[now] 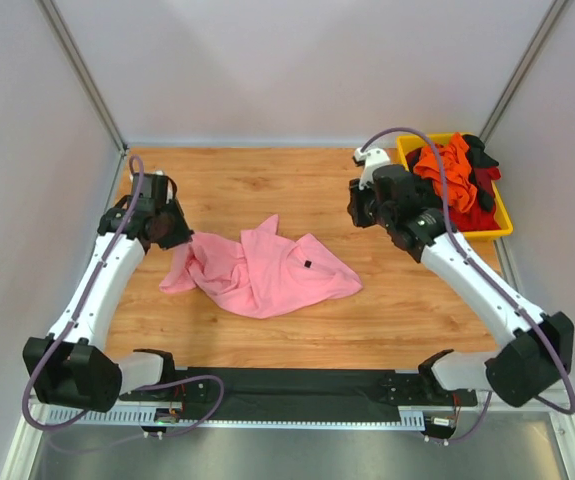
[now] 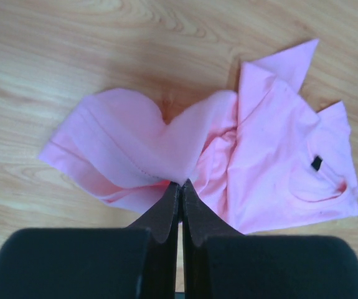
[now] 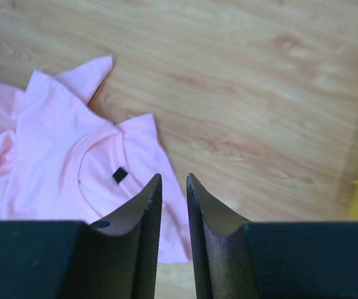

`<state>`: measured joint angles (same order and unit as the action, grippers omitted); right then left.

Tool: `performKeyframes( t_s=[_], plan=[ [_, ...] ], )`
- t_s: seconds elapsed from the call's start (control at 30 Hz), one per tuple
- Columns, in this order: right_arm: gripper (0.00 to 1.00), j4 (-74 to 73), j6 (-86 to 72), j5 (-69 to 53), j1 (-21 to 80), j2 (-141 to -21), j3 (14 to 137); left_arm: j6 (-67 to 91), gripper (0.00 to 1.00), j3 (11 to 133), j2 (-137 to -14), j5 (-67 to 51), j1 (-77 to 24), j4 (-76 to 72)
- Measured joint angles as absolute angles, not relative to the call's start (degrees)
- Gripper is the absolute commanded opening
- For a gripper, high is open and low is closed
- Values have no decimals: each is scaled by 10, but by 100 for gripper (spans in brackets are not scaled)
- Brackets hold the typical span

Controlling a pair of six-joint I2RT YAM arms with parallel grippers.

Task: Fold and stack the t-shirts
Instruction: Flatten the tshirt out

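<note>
Now clenched on pink t-shirt (image 1: 267, 275) mid-table: left gripper (image 2: 180, 182). Slightly parted, empty, over wood-grain table (image 1: 267, 180): right gripper (image 3: 173, 177). Orange, red, black t-shirts (image 1: 447, 170) heaped in yellow bin (image 1: 504, 222), back right; pale walls (image 1: 297, 70) around.

the loose t-shirt (image 1: 262, 272) lies on the table (image 1: 267, 180), about mid-table. the left gripper (image 1: 174, 236) sits at the shirt's left edge, touching the cloth (a fold is caught between its tips). the right gripper (image 1: 360, 205) hangs behind and to the right of the shirt, apart from it. farther right and behind the shirt, at the table's far corner, stands the bin (image 1: 504, 215), with the heap of t-shirts (image 1: 454, 172) in it.
</note>
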<state>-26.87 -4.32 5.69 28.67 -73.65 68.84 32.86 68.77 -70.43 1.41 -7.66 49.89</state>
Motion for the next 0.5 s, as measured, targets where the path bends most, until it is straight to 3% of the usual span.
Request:
performKeyframes(
  t_s=[0.03,0.1,0.5],
  plan=[
    [35,-269,-48,40,286,-749,681,329,0,666,-701,5,-77,491],
    [42,-267,-55,-1,287,-789,678,331,0,630,-700,-10,-77,482],
    [52,-263,-46,-162,332,-1113,877,331,0,584,-719,-39,-76,459]
  ],
)
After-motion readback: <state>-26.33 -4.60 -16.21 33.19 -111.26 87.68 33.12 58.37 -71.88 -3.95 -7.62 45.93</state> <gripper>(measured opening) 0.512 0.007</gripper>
